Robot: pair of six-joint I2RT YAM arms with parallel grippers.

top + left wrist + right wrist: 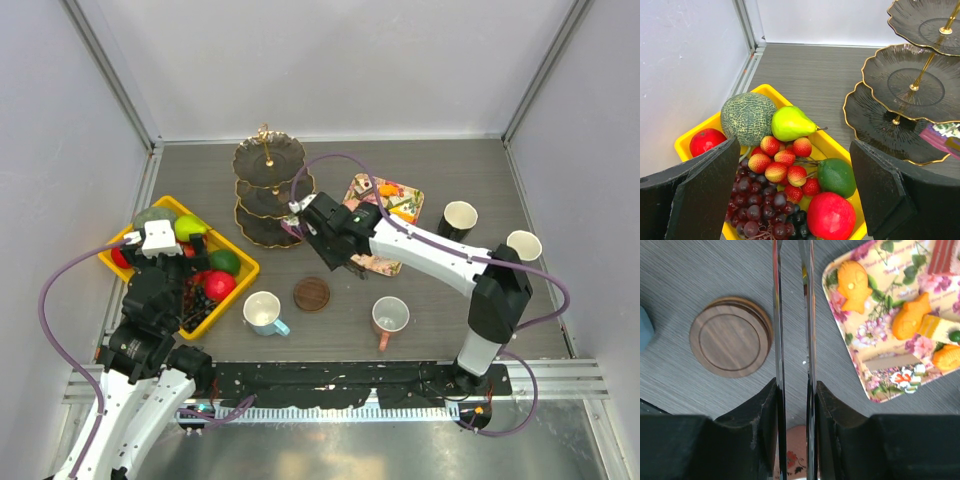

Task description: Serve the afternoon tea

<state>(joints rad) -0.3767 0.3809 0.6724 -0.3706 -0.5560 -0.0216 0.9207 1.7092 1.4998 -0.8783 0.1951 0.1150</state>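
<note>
Because the right pincer (795, 400) is closed narrow on thin metal tongs (776, 315) whose tips run off the top of the wrist view, I cannot tell whether they carry anything.

The largest thing at risk is the three-tier stand (268, 190), in the upper centre of the overhead view, with no orange pastry showing on its tiers. The right arm's wrist sits just beside the lowest tier, so a sideways sweep could shove or topple it.

Next is the floral tray (385, 215), right of the stand and partly under the arm; a low forearm could drag it across the desk (470, 170).

The black mug (459, 218) and white mug (523, 245) stand at the right. The cream mug (263, 312) and pinkish mug (389, 317) are at lower centre, with a wooden coaster (311, 294) between them. An elbow swing could tip one.

Smallest are the orange pastries (855, 285) and cake slices (932, 326) on the tray. Such thin blades may let one slip or crush it.

The left pincer (792, 190) gapes wide and empty above the yellow crate (770, 91) at lower left. If it drops, it would only hit the fruit.
</note>
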